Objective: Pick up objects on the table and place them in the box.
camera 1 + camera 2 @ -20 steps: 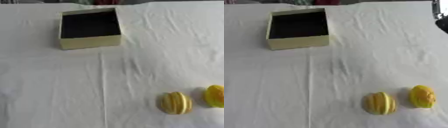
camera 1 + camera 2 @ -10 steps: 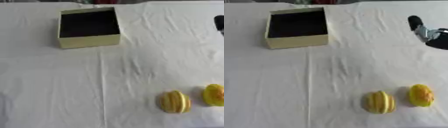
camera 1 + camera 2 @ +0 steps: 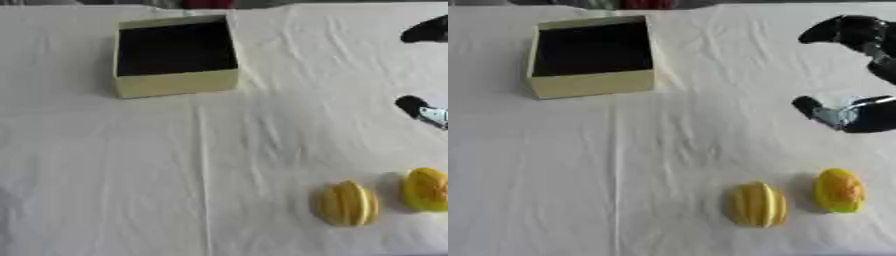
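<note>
A cream box (image 3: 592,85) with a dark inside stands open at the far left of the white cloth. A ribbed bread roll lies near the front right and, to its right, a smoother yellow-orange fruit (image 3: 839,190). My right hand (image 3: 866,116) reaches in from the right edge, open, with fingers (image 3: 843,30) and thumb spread wide. It hovers behind the bread roll and the fruit, apart from both, and holds nothing. My left hand shows in no view.
The white tablecloth (image 3: 623,175) covers the whole table, with a crease running front to back below the box. Something red (image 3: 649,4) shows at the far edge.
My right hand has come further in from the right edge and moved nearer, towards the bread roll and the fruit. The box, the bread roll and the fruit have not moved.
</note>
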### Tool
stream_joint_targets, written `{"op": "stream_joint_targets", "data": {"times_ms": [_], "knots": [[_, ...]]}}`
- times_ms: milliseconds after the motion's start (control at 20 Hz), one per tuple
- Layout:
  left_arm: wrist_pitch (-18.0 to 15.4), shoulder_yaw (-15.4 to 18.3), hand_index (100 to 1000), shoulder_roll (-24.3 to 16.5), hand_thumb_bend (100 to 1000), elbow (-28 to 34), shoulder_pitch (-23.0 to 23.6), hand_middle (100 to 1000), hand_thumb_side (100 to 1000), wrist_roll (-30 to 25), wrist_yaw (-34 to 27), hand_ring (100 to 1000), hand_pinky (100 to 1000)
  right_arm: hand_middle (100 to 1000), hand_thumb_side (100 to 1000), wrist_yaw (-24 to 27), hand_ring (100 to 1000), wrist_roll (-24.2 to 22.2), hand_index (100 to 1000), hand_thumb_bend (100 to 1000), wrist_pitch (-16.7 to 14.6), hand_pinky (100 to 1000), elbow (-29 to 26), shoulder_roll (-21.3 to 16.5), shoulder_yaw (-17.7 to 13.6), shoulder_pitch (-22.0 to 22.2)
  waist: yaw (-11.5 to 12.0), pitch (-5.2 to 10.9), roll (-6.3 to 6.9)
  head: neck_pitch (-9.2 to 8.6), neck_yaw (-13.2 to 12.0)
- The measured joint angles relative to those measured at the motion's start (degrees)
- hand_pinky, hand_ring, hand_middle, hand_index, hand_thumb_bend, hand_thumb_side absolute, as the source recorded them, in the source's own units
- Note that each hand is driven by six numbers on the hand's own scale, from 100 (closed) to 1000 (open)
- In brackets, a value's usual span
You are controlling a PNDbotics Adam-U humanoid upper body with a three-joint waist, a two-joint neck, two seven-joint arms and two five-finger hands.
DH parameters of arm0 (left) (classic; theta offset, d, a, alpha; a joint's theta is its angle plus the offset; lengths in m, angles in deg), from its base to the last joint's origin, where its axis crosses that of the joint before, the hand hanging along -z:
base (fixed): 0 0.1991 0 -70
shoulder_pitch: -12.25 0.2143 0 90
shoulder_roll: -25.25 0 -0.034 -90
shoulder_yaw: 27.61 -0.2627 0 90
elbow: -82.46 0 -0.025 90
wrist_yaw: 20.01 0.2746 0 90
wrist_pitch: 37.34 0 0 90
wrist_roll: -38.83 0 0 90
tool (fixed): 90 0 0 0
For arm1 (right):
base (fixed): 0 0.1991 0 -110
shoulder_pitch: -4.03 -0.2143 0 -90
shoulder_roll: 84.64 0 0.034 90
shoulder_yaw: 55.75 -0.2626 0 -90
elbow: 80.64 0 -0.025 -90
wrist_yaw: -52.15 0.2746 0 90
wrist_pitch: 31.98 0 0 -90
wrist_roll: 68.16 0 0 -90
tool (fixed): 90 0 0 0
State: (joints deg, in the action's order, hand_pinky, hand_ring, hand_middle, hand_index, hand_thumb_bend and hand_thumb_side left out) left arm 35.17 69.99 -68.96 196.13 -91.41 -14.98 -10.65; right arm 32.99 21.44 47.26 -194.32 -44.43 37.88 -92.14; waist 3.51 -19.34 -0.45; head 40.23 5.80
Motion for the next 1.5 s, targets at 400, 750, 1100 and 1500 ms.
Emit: {"op": "stream_joint_targets", "data": {"times_ms": [400, 750, 1100, 1500], "knots": [[0.09, 0.00, 839, 0.00, 216, 0.00, 0.12, 714, 634, -0.10, -0.06, 793, 827, 844, 461, -1.52, 874, -4.33, 904, 418, -1.00, 862, -0.01, 0.30, -0.17, 4.25, -0.97, 0.00, 0.04, -0.01, -0.29], [0.13, 0.00, 838, -0.01, 213, 0.00, 0.62, 713, 638, -0.11, -0.06, 792, 828, 843, 336, -2.87, 883, -7.48, 907, 506, -1.49, 863, -0.01, 2.78, -1.26, 8.78, -2.02, 0.02, 0.25, 0.04, -1.35], [0.28, 0.01, 836, -0.01, 210, 0.00, 1.13, 713, 641, -0.22, -0.06, 792, 828, 840, 330, -5.25, 887, -9.89, 905, 514, -1.06, 863, -0.01, 5.25, -2.49, 11.85, -2.88, 0.20, 0.28, 0.13, -2.22], [0.51, 0.02, 834, -0.02, 205, 0.00, 1.67, 713, 646, -0.40, -0.06, 801, 829, 839, 454, -5.90, 894, -11.55, 918, 435, -2.98, 865, -0.01, 6.78, -4.33, 13.37, -4.00, 0.76, 0.02, 0.58, -3.59]]}}
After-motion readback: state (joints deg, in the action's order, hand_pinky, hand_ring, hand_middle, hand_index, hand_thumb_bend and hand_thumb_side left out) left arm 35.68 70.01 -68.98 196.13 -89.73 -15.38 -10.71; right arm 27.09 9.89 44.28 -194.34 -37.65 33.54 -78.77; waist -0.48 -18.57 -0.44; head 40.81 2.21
